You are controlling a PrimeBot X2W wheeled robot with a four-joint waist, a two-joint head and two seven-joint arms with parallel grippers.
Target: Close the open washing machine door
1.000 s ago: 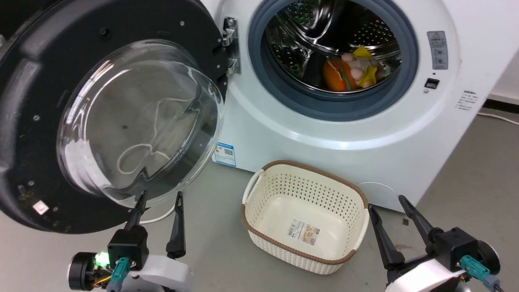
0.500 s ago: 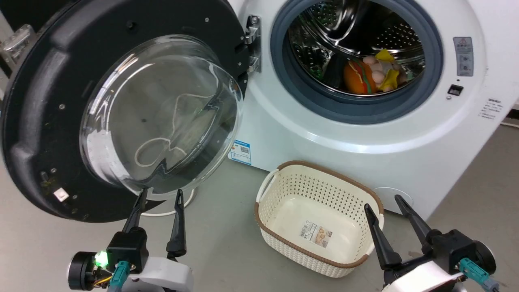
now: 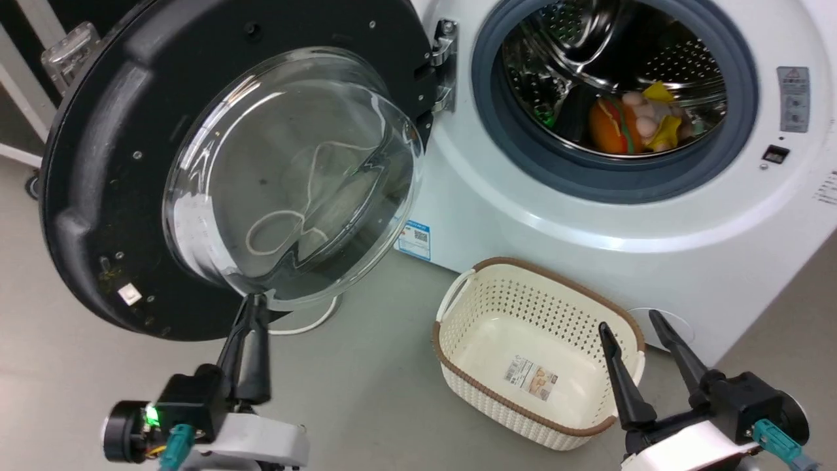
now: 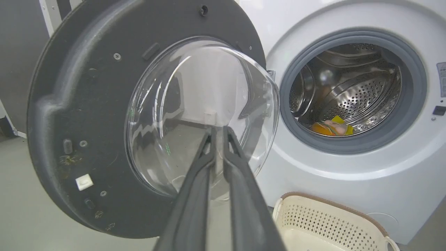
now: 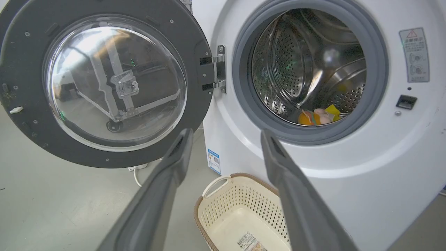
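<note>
Grey floor [image 3: 59, 392], white washer [image 3: 523, 222]. Door [image 3: 91, 183] swung wide open just ahead of left claw [image 3: 252, 306]; contact unclear. Left claw pinched nearly together, empty. Right claw [image 3: 628, 322] spread, near basket [image 3: 458, 366]. Closing push not yet begun

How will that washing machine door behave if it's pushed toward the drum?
The washing machine door likely swings rigidly as one piece, since a metal hinge holds one side. Its wide black rim and deep glass bowl suggest some weight, so it may start slowly. The glossy domed glass looks slippery; pushing the rim seems safer.
</note>
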